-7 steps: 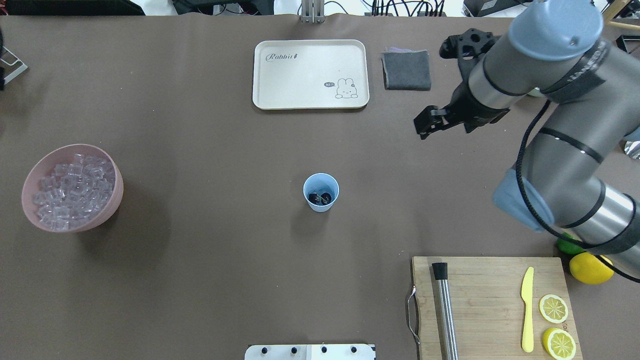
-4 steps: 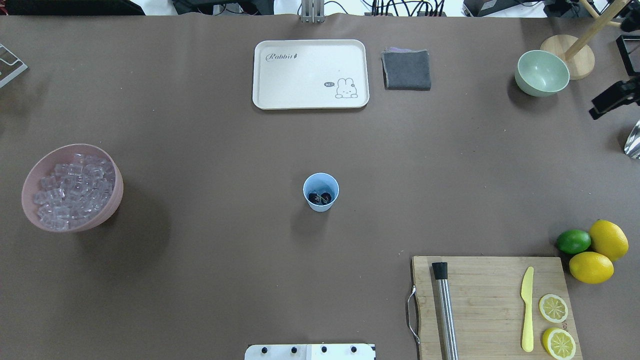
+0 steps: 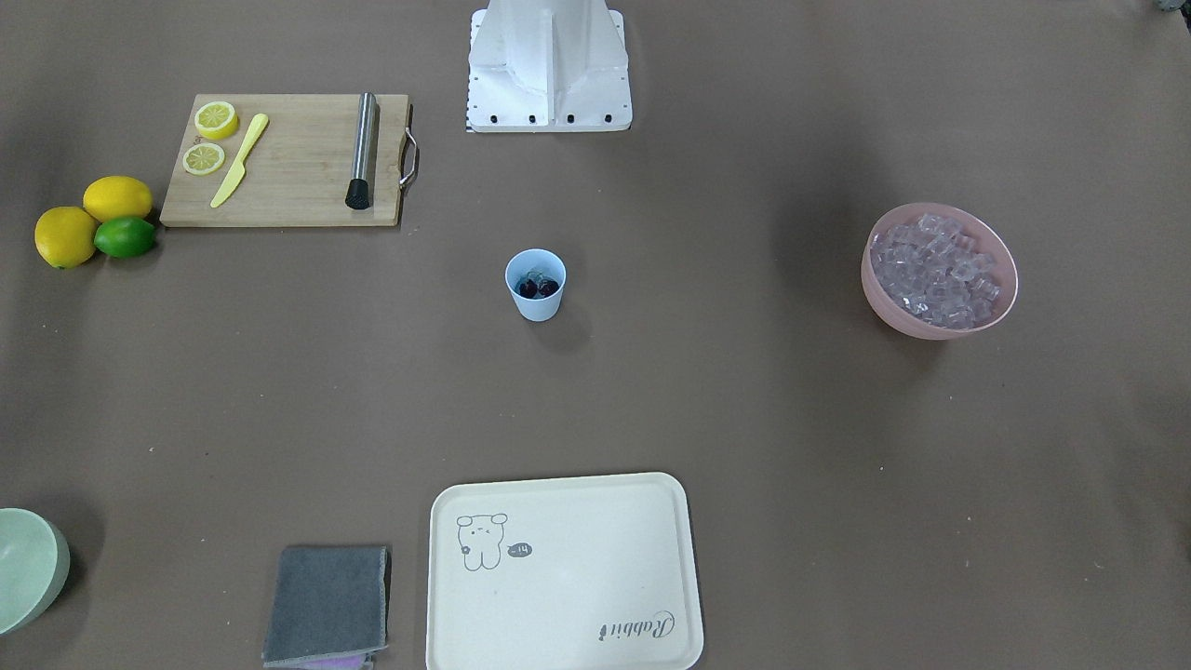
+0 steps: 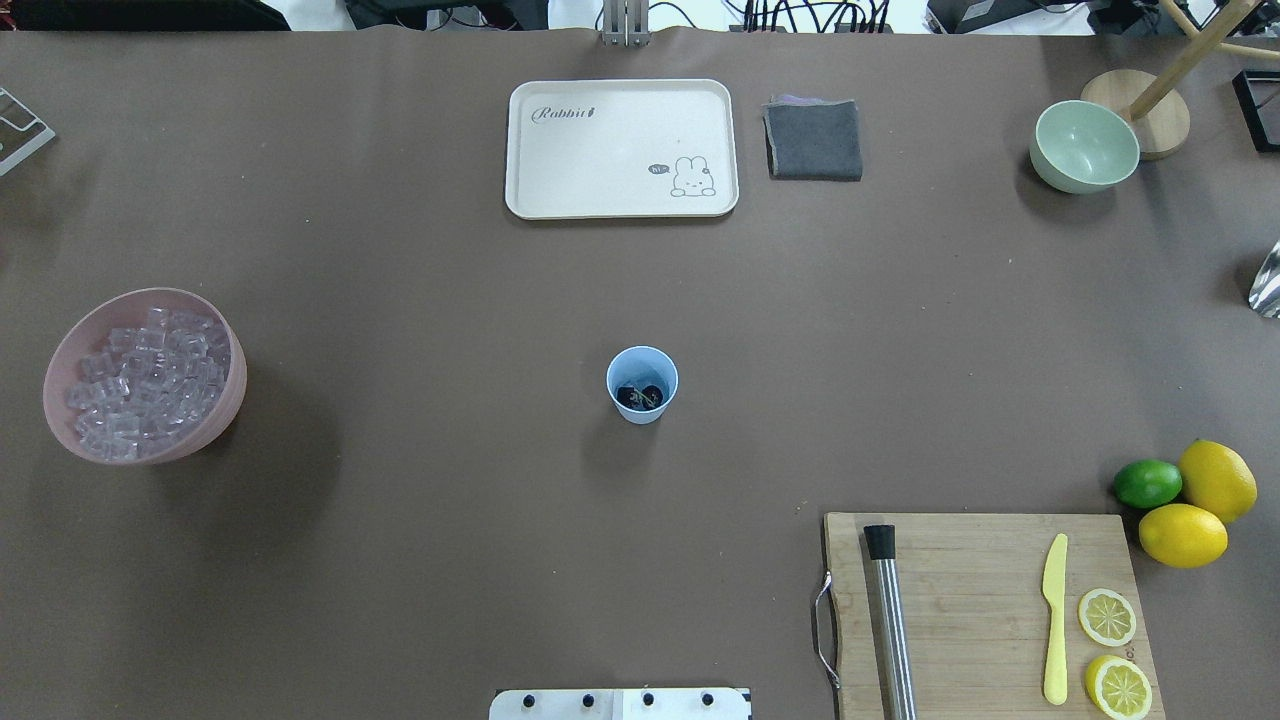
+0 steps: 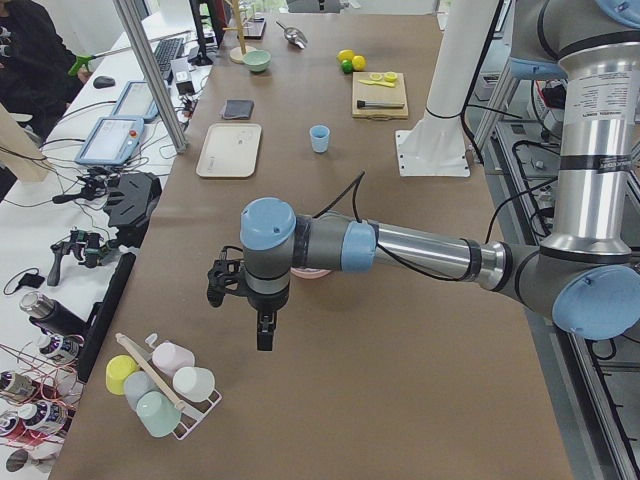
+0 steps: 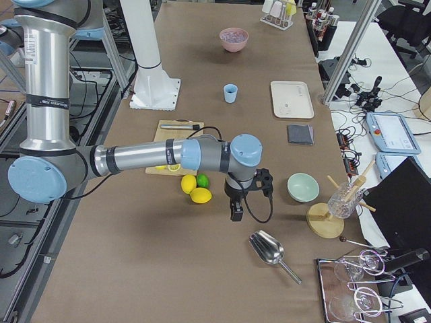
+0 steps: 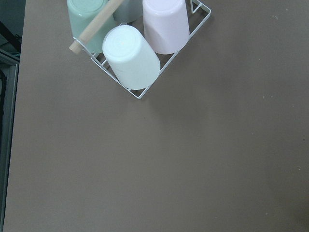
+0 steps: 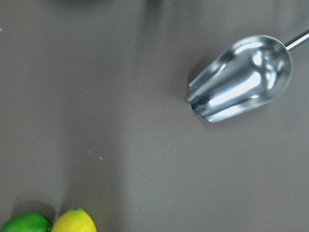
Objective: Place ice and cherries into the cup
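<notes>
Right gripper (image 6: pixel 236 215) gone from overhead; cup (image 4: pixel 641 385) upright, cherries (image 4: pixel 640 397) inside; both jaws' state unclear.

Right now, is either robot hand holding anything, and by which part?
Nothing seems held: the left hand and right hand hang empty-looking above the table, though only distant side views show them.

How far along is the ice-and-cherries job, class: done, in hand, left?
Done: dark maroon cherries lie inside the small light-blue plastic cup. In hand: nothing visible; left arm and right arm hang over opposite table ends. Left: possibly ice; clear cubes fill the pink bowl, whether any is in the cup is unclear.
</notes>
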You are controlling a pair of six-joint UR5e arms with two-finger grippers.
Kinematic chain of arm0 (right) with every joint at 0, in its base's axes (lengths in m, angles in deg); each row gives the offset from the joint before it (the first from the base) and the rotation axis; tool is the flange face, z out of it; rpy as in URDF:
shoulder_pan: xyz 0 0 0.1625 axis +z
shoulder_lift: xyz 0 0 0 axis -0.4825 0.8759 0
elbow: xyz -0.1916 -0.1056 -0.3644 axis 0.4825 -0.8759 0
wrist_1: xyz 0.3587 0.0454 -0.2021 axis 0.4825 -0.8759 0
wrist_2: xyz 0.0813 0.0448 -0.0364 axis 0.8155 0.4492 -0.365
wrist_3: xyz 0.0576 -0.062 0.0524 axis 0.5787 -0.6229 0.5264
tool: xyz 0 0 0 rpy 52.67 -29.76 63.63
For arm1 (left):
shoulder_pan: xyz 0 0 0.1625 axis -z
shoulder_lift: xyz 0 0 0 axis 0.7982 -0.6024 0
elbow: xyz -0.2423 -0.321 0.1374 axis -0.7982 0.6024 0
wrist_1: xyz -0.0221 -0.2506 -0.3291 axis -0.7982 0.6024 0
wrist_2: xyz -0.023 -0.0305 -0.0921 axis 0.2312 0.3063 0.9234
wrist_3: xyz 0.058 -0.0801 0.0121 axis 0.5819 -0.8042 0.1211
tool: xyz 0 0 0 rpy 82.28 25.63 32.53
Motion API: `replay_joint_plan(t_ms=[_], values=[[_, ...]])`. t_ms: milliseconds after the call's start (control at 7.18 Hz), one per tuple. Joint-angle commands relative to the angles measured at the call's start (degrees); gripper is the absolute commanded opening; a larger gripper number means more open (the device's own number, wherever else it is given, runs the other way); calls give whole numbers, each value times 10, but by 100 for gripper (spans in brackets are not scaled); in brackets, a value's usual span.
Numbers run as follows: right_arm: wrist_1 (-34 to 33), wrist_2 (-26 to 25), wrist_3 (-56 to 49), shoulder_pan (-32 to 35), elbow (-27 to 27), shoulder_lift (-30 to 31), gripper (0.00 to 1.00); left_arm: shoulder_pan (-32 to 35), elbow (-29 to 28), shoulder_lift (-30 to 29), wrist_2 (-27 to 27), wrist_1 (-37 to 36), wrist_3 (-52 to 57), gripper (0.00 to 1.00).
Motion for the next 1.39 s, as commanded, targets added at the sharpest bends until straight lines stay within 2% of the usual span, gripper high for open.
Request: replay_joint_plan(t_ms=[0, 1254], values=[[1, 11, -27, 45, -3, 25, 100, 0, 6, 14, 4, 4, 0, 98], [1, 29, -18, 60, -6, 31, 100, -4, -3, 27, 3, 5, 0, 98]])
